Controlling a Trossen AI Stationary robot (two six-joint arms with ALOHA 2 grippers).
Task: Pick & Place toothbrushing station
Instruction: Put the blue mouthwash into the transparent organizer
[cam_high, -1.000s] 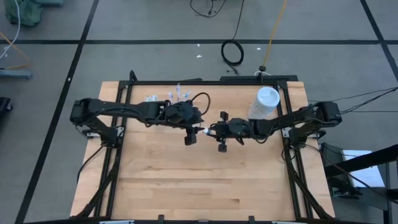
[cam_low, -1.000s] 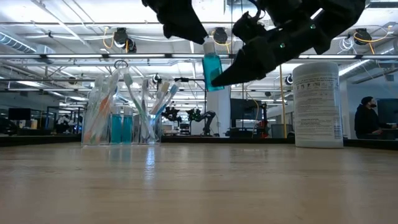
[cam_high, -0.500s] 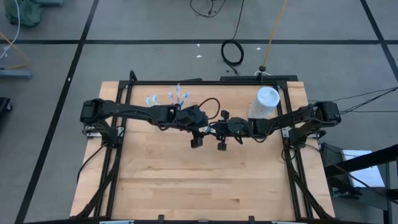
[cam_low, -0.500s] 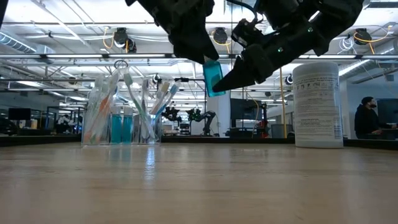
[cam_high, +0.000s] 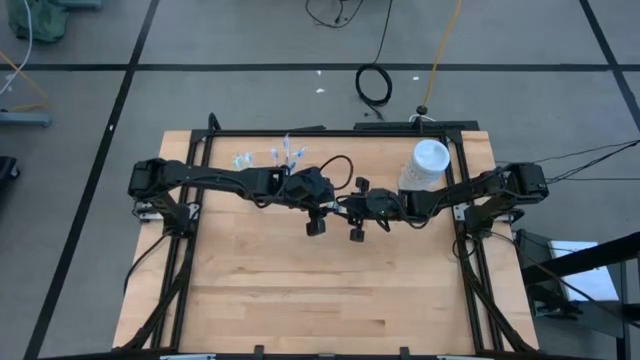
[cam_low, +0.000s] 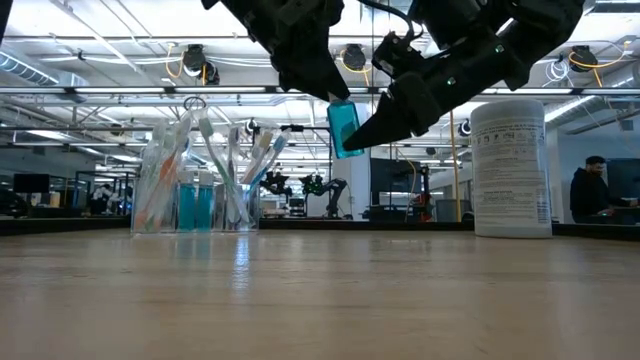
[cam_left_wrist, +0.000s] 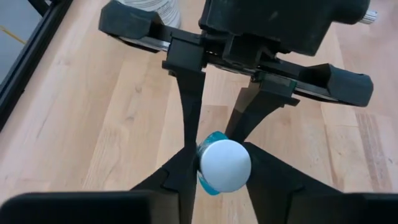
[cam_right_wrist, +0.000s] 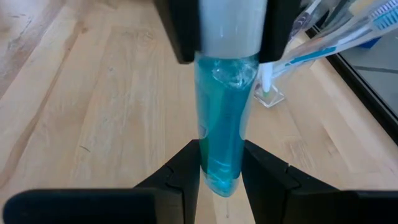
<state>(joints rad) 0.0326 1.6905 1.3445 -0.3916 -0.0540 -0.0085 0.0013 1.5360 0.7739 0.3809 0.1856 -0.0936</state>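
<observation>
Both arms are on the same object here, above mid-table. The left gripper has its fingers clamped on the white cap of the teal bottle, and the right gripper pinches the bottle's lower end between its two fingers. In the left wrist view the cap faces the camera with the right arm's fingers closing in from beyond it. The bottle hangs in the air well above the table, its long axis close to upright, a little tilted, cap end up. Taking the white lidded container as the mark: the bottle sits well to the side of it, between it and the clear cup of toothbrushes, nearer neither by much. Two more teal bottles stand beside that cup. This looks like a hand-over, and whichever arm lets go decides the direction; the left arm is the one on the cup's side.
</observation>
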